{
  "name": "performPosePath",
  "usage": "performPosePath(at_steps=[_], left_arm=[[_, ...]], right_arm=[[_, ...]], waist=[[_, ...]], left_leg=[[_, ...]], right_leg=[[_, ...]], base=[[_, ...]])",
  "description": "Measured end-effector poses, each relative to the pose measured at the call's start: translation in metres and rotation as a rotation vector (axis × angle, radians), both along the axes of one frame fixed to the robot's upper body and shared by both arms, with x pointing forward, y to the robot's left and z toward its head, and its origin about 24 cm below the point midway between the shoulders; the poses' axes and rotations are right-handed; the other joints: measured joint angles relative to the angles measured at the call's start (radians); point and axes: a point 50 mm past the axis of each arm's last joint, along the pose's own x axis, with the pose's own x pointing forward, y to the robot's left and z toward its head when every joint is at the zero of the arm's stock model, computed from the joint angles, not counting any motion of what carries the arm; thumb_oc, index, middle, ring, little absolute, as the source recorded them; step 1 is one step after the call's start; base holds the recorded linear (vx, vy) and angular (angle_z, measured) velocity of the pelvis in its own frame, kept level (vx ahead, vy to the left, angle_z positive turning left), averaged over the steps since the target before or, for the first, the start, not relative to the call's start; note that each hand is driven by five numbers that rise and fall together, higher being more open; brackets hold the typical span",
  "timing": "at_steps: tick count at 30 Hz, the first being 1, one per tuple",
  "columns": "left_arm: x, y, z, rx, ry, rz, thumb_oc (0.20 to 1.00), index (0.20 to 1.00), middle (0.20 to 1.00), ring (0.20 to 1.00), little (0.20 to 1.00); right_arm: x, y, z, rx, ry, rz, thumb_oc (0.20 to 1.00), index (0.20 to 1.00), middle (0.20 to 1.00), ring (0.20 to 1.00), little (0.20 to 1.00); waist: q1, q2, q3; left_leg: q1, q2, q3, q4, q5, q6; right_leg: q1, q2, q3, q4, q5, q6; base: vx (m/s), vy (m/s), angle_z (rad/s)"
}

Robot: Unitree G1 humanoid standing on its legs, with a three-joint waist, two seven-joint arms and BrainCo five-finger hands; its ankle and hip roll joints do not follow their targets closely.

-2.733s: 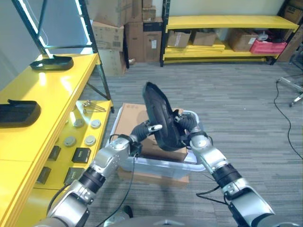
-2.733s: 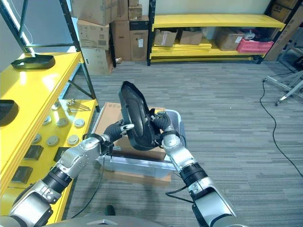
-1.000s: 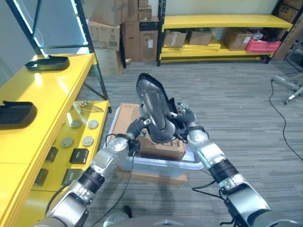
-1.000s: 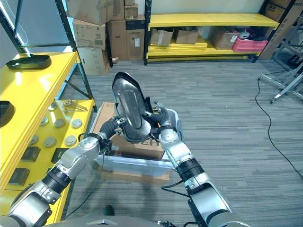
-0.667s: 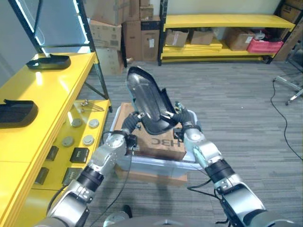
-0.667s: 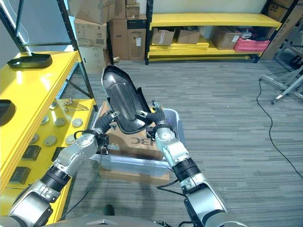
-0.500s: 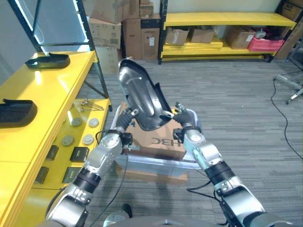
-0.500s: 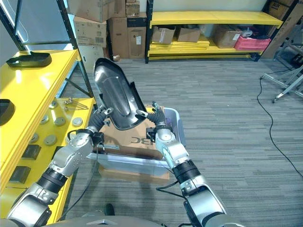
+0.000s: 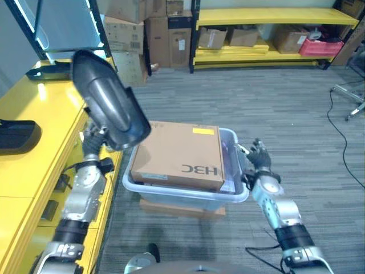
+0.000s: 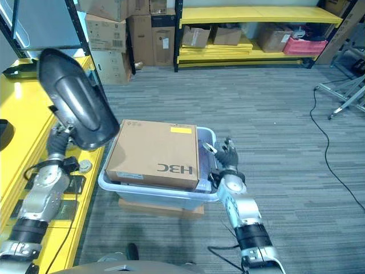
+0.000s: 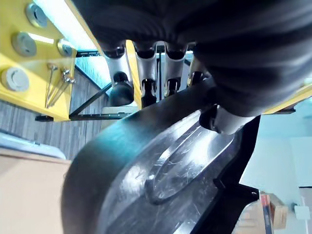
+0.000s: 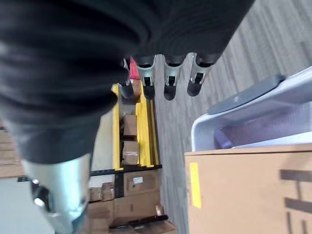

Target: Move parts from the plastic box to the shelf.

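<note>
The left hand [image 10: 57, 140] holds a large black curved part [image 10: 77, 107] up in the air, its fingers [image 11: 146, 68] curled round the part's lower edge and its thumb pressed on the glossy inner face, as the left wrist view shows. The part stands tilted, with its hollow inner face toward the camera, above the near edge of the yellow shelf [image 9: 40, 134] at the robot's left and just beside the left rim of the plastic box [image 9: 188, 197]. The clear box sits on the grey floor on a flat piece of brown cardboard [image 9: 182, 209], and a closed cardboard carton [image 9: 179, 148] lies across most of its top, leaving a strip of the box open along the right wall. The right hand [image 10: 227, 157] hovers just beside that right wall, holding nothing, its fingers [image 12: 168, 75] straight and spread. On the upper level of the yellow shelf lie two more black parts: one [image 9: 17, 136] near the robot at the left edge, one [image 9: 48, 69] farther back by the dark upright post. On the lower level, partly hidden behind the left arm, lie round grey discs [image 10: 84, 166] and flat dark pads [image 10: 74, 184]. Against the far wall stand stacked cardboard boxes [image 9: 134, 28] and a second yellow rack [image 9: 268, 17] with boxes and a red bin [image 9: 320, 47].
</note>
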Motion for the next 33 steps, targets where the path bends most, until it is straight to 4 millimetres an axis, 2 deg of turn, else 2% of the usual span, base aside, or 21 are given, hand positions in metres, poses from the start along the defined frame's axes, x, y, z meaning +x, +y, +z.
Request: performPosePath(at_steps=[6, 9, 10, 11, 12, 13, 14, 15, 17, 20, 22, 23, 24, 25, 27, 28, 29, 30, 31, 32, 33], left_arm=[[-0.01, -0.002, 0.016, 0.037, -0.081, -0.05, 0.2, 0.2, 0.2, 0.2, 0.2], [-0.015, -0.005, 0.025, 0.047, -0.132, -0.089, 0.2, 0.2, 0.2, 0.2, 0.2], [-0.015, -0.006, 0.028, 0.05, -0.146, -0.111, 0.2, 0.2, 0.2, 0.2, 0.2], [-0.02, 0.007, 0.031, 0.076, -0.151, -0.08, 0.2, 0.2, 0.2, 0.2, 0.2], [-0.024, 0.013, 0.029, 0.077, -0.14, -0.072, 0.2, 0.2, 0.2, 0.2, 0.2], [-0.027, 0.012, 0.031, 0.061, -0.156, -0.086, 0.2, 0.2, 0.2, 0.2, 0.2], [-0.031, 0.012, 0.035, 0.059, -0.179, -0.095, 0.2, 0.2, 0.2, 0.2, 0.2], [-0.049, 0.023, 0.031, 0.045, -0.174, -0.058, 0.2, 0.2, 0.2, 0.2, 0.2], [-0.062, 0.031, 0.027, 0.029, -0.166, -0.012, 0.2, 0.2, 0.2, 0.2, 0.2], [-0.076, 0.043, 0.028, 0.027, -0.183, 0.065, 0.2, 0.2, 0.2, 0.2, 0.2], [-0.08, 0.047, 0.031, 0.03, -0.201, 0.09, 0.2, 0.2, 0.2, 0.2, 0.2], [-0.083, 0.053, 0.034, 0.037, -0.214, 0.122, 0.2, 0.2, 0.2, 0.2, 0.2], [-0.084, 0.056, 0.035, 0.042, -0.22, 0.134, 0.2, 0.2, 0.2, 0.2, 0.2], [-0.087, 0.061, 0.037, 0.05, -0.225, 0.159, 0.2, 0.2, 0.2, 0.2, 0.2], [-0.088, 0.064, 0.038, 0.052, -0.229, 0.168, 0.2, 0.2, 0.2, 0.2, 0.2], [-0.087, 0.063, 0.037, 0.052, -0.23, 0.159, 0.2, 0.2, 0.2, 0.2, 0.2], [-0.087, 0.062, 0.038, 0.051, -0.241, 0.157, 0.2, 0.2, 0.2, 0.2, 0.2], [-0.087, 0.062, 0.038, 0.051, -0.238, 0.162, 0.2, 0.2, 0.2, 0.2, 0.2], [-0.084, 0.061, 0.038, 0.049, -0.24, 0.184, 0.2, 0.2, 0.2, 0.2, 0.2], [-0.079, 0.057, 0.039, 0.042, -0.247, 0.183, 0.2, 0.2, 0.2, 0.2, 0.2], [-0.074, 0.055, 0.043, 0.055, -0.262, 0.187, 0.2, 0.2, 0.2, 0.2, 0.2]], right_arm=[[-0.017, 0.008, -0.028, 0.027, 0.111, 0.009, 1.0, 1.0, 1.0, 1.0, 1.0], [-0.044, 0.003, -0.055, 0.014, 0.234, -0.003, 1.0, 1.0, 1.0, 1.0, 1.0], [-0.066, -0.003, -0.079, 0.02, 0.351, -0.033, 1.0, 1.0, 1.0, 1.0, 1.0], [-0.078, -0.003, -0.092, 0.035, 0.419, -0.039, 1.0, 1.0, 1.0, 1.0, 1.0], [-0.085, -0.004, -0.1, 0.049, 0.44, -0.057, 1.0, 1.0, 1.0, 1.0, 1.0], [-0.091, -0.006, -0.109, 0.047, 0.466, -0.059, 1.0, 1.0, 1.0, 1.0, 1.0], [-0.098, -0.009, -0.117, 0.028, 0.521, -0.046, 1.0, 1.0, 1.0, 1.0, 1.0], [-0.105, -0.01, -0.124, 0.02, 0.566, -0.024, 1.0, 1.0, 1.0, 1.0, 1.0], [-0.11, -0.012, -0.126, -0.01, 0.579, 0.007, 1.0, 1.0, 1.0, 1.0, 1.0], [-0.099, -0.011, -0.12, -0.044, 0.542, 0.046, 1.0, 1.0, 1.0, 1.0, 1.0], [-0.096, -0.013, -0.117, -0.062, 0.529, 0.048, 1.0, 1.0, 1.0, 1.0, 1.0], [-0.095, -0.014, -0.116, -0.078, 0.528, 0.053, 1.0, 1.0, 1.0, 1.0, 1.0], [-0.095, -0.014, -0.116, -0.085, 0.529, 0.054, 1.0, 1.0, 1.0, 1.0, 1.0], [-0.101, -0.016, -0.118, -0.085, 0.546, 0.044, 1.0, 1.0, 1.0, 1.0, 1.0], [-0.119, -0.019, -0.12, -0.078, 0.564, 0.027, 1.0, 1.0, 1.0, 1.0, 1.0], [-0.129, -0.02, -0.121, -0.074, 0.578, 0.018, 1.0, 1.0, 1.0, 1.0, 1.0], [-0.137, -0.02, -0.124, -0.068, 0.6, 0.011, 1.0, 1.0, 1.0, 1.0, 1.0], [-0.146, -0.021, -0.128, -0.065, 0.628, 0.005, 1.0, 1.0, 1.0, 1.0, 1.0], [-0.15, -0.02, -0.13, -0.087, 0.649, 0.027, 1.0, 1.0, 1.0, 1.0, 1.0], [-0.152, -0.021, -0.131, -0.129, 0.673, 0.053, 1.0, 1.0, 1.0, 1.0, 1.0], [-0.151, -0.016, -0.137, -0.155, 0.71, 0.094, 1.0, 1.0, 1.0, 1.0, 1.0]], waist=[[0.036, 0.009, 0.006], [0.028, 0.015, 0.007], [-0.005, 0.024, 0.009], [0.029, 0.018, 0.016], [0.035, 0.021, 0.018], [0.003, 0.028, 0.015], [0.014, 0.034, 0.02], [0.077, 0.052, 0.023], [0.097, 0.07, 0.027], [0.149, 0.079, 0.029], [0.148, 0.072, 0.034], [0.168, 0.061, 0.045], [0.168, 0.048, 0.052], [0.174, 0.023, 0.065], [0.13, 0.005, 0.06], [0.083, 0.011, 0.044], [0.054, 0.008, 0.041], [0.055, 0.01, 0.04], [0.035, 0.033, 0.031], [0.026, 0.059, 0.031], [0.008, 0.059, 0.037]], left_leg=[[-0.034, -0.012, -0.032, -0.001, 0.004, 0.007], [-0.08, -0.037, -0.122, 0.005, 0.027, 0.026], [-0.099, -0.043, -0.218, 0.005, 0.04, 0.037], [-0.107, -0.047, -0.24, 0.005, 0.042, 0.043], [-0.125, -0.055, -0.29, 0.017, 0.061, 0.026], [-0.139, -0.055, -0.364, 0.003, 0.081, 0.009], [-0.152, -0.05, -0.384, 0.003, 0.079, 0.002], [-0.158, -0.025, -0.355, 0.004, 0.072, -0.002], [-0.158, -0.004, -0.377, 0.004, 0.08, -0.02], [-0.169, 0.016, -0.372, 0.004, 0.026, -0.043], [-0.174, 0.024, -0.372, 0.004, 0.002, -0.063], [-0.182, 0.027, -0.333, 0.002, -0.075, -0.094], [-0.183, 0.029, -0.31, 0.005, -0.097, -0.099], [-0.19, 0.031, -0.251, 0.044, -0.07, -0.071], [-0.19, 0.062, -0.028, 0.128, -0.09, -0.073], [-0.18, 0.1, 0.135, 0.143, -0.124, -0.077], [-0.186, 0.116, 0.212, 0.146, -0.108, -0.084], [-0.188, 0.124, 0.237, 0.158, -0.107, -0.084], [-0.187, 0.132, 0.294, 0.199, -0.084, -0.048], [-0.187, 0.128, 0.277, 0.194, -0.003, 0.019], [-0.179, 0.097, 0.242, 0.157, 0.031, 0.08]], right_leg=[[-0.021, -0.007, -0.009, 0.023, -0.006, 0.007], [-0.025, -0.009, -0.066, 0.059, -0.024, 0.012], [-0.016, -0.009, -0.048, 0.096, -0.046, 0.002], [-0.043, -0.011, 0.048, 0.085, -0.089, 0.012], [-0.039, 0.012, 0.064, 0.082, -0.086, 0.006], [-0.01, 0.053, 0.068, 0.043, -0.092, -0.009], [-0.003, 0.071, 0.067, 0.032, -0.094, -0.02], [-0.011, 0.103, 0.068, 0.049, -0.09, -0.033], [-0.009, 0.111, 0.03, 0.066, -0.1, -0.052], [-0.014, 0.135, -0.013, 0.127, -0.135, -0.075], [-0.028, 0.126, -0.039, 0.138, -0.14, -0.088], [-0.02, 0.12, -0.074, 0.143, -0.138, -0.1], [-0.02, 0.109, -0.092, 0.137, -0.136, -0.105], [-0.013, 0.08, -0.127, 0.134, -0.138, -0.11], [0.039, 0.058, -0.249, 0.112, -0.135, -0.093], [0.058, 0.057, -0.323, 0.108, -0.139, -0.086], [0.065, 0.044, -0.375, 0.113, -0.141, -0.077], [0.054, 0.019, -0.388, 0.135, -0.143, -0.067], [0.056, -0.016, -0.401, 0.186, -0.147, -0.031], [0.053, -0.013, -0.388, 0.241, -0.167, -0.016], [0.033, -0.014, -0.333, 0.272, -0.206, -0.024]], base=[[-0.07, 0.01, 0.17], [-0.05, -0.051, 1.03], [-0.14, -0.118, 1.72], [-0.19, -0.149, 1.59], [-0.2, -0.159, 1.42], [-0.1, -0.084, 1.51], [-0.15, -0.121, 1.25], [-0.15, -0.128, 0.53], [-0.17, -0.142, 0.45], [-0.13, -0.127, 0.47], [-0.12, -0.132, 0.49], [-0.03, -0.127, 0.56], [-0.03, -0.116, 0.68], [-0.06, -0.106, 0.87], [-0.09, -0.035, 1.56], [-0.05, 0.026, 1.97], [-0.06, 0.082, 1.58], [-0.09, 0.209, 1.11], [-0.1, 0.254, 0.74], [-0.11, 0.296, 0.88], [-0.06, 0.203, 0.96]])
